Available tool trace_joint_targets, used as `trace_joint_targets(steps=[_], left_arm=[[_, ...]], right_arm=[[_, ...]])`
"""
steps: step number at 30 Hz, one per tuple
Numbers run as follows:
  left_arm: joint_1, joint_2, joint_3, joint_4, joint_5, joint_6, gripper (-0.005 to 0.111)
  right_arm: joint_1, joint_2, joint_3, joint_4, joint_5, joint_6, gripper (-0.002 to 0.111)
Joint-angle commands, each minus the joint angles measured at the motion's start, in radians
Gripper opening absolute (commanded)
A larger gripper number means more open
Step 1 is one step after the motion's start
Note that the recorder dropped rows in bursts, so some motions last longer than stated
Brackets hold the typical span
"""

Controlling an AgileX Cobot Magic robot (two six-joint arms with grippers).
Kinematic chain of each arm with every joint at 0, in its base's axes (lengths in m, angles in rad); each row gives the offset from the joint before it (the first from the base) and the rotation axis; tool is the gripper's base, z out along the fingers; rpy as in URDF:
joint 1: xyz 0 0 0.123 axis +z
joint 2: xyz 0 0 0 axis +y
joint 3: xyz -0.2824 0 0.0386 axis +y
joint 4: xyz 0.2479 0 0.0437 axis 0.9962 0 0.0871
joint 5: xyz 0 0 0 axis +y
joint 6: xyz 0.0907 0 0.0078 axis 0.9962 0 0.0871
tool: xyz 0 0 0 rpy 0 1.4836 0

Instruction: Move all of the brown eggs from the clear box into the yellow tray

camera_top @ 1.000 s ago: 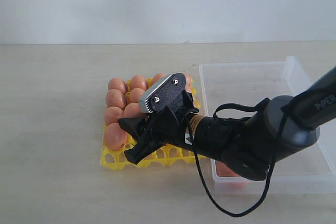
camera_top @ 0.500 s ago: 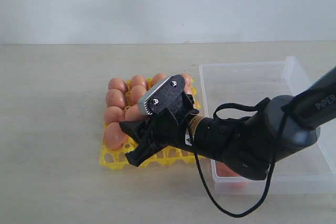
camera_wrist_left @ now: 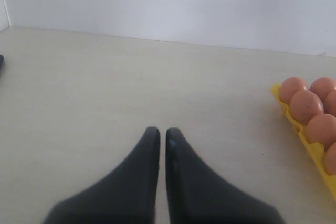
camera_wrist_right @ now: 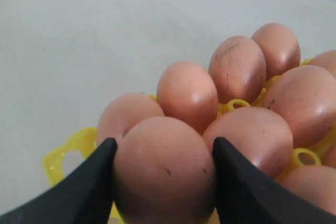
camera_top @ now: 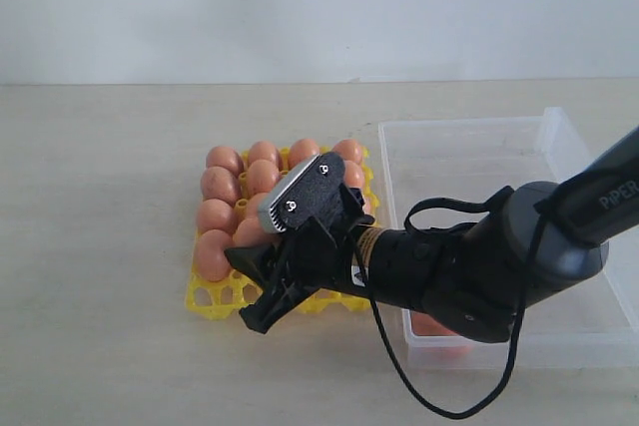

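We see the right tool [camera_wrist_right: 164, 153] clamped on a brown egg [camera_wrist_right: 165, 182], one finger on each side, over the camera-side rows of the yellow tray [camera_top: 205, 298] in the exterior view. We cannot tell if it sits in a cup. Other eggs [camera_top: 225, 160] fill the far rows. The tray lies just beside the clear box [camera_top: 469, 147] on the worktop [camera_top: 100, 197]. An orange-brown shape [camera_top: 434, 326] shows through the box's near wall, under the arm. The left tool [camera_wrist_left: 160, 135] has its tips together over the worktop, apart from the tray.
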Motion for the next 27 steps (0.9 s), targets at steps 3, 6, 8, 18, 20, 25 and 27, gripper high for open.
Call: trace_joint_targets(steps=[3, 6, 8, 18, 20, 25, 27], left_arm=[[0.001, -0.003, 0.004, -0.001, 0.0, 0.004, 0.004], [0.001, -0.003, 0.004, -0.001, 0.0, 0.004, 0.004], [0.001, -0.003, 0.004, -0.001, 0.0, 0.004, 0.004], [0.001, -0.003, 0.004, -0.001, 0.0, 0.004, 0.004], [0.001, -0.003, 0.004, -0.001, 0.0, 0.004, 0.004], [0.001, -0.003, 0.004, -0.001, 0.0, 0.004, 0.004], [0.001, -0.003, 0.004, -0.001, 0.0, 0.004, 0.004]], right_arm=[[0.0, 0.001, -0.004, -0.025, -0.003, 0.006, 0.045], [0.0, 0.001, -0.004, -0.025, 0.0, 0.006, 0.045], [0.0, 0.001, -0.004, -0.025, 0.0, 0.006, 0.045], [0.0, 0.001, -0.004, -0.025, 0.003, 0.009, 0.067], [0.0, 0.001, -0.004, -0.025, 0.003, 0.004, 0.067], [0.0, 0.001, -0.004, -0.025, -0.015, 0.007, 0.067], [0.0, -0.017, -0.004, -0.025, -0.062, 0.008, 0.067]])
